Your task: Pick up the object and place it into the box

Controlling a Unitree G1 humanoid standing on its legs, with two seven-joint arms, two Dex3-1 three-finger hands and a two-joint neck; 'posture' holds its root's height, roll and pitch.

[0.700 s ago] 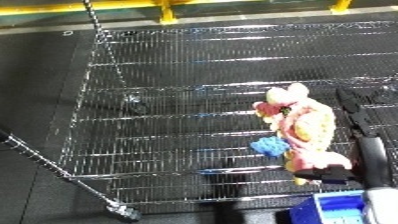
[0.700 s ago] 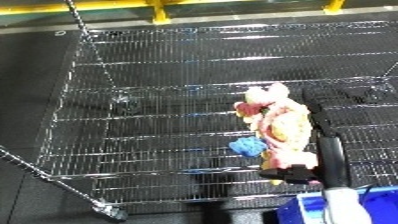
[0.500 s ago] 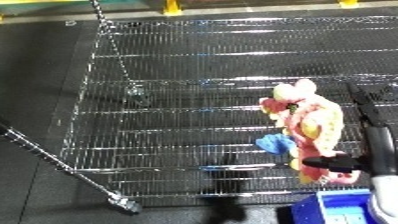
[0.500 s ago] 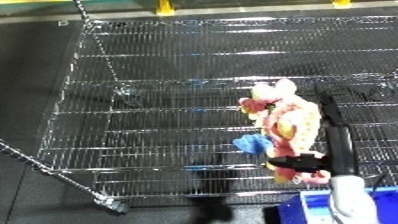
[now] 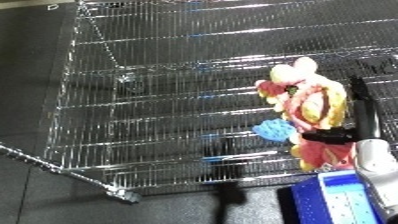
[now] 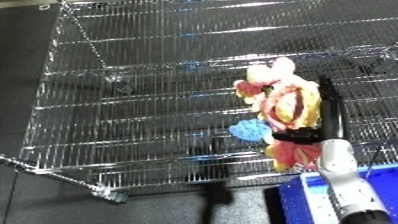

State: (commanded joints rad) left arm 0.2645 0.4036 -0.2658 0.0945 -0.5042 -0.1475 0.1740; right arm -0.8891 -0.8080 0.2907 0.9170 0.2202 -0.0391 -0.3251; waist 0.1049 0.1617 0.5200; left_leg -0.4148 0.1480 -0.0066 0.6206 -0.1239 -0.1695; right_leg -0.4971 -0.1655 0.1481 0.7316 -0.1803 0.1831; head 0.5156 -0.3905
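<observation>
A pink and yellow plush toy [image 5: 306,102] with a blue part [image 5: 274,130] lies over the right side of a wire rack shelf [image 5: 178,100]. My right hand [image 5: 330,135] comes in from the lower right. Its thumb crosses the toy's lower half and its long black fingers [image 6: 330,107] run up the toy's right side, open around it. A blue bin [image 6: 298,192] shows at the bottom right corner, just below the toy and partly behind my white forearm [image 6: 342,172]. My left hand is out of sight.
The wire shelf fills most of the view, with a lower shelf visible through it. Its front rail and a corner post [image 5: 120,195] run along the lower left. Dark floor [image 5: 35,75] lies to the left and below.
The camera has shifted, so the rack sits differently in the picture and more of the blue bin shows. The toy stays on the rack, and my open right hand has moved up along it.
</observation>
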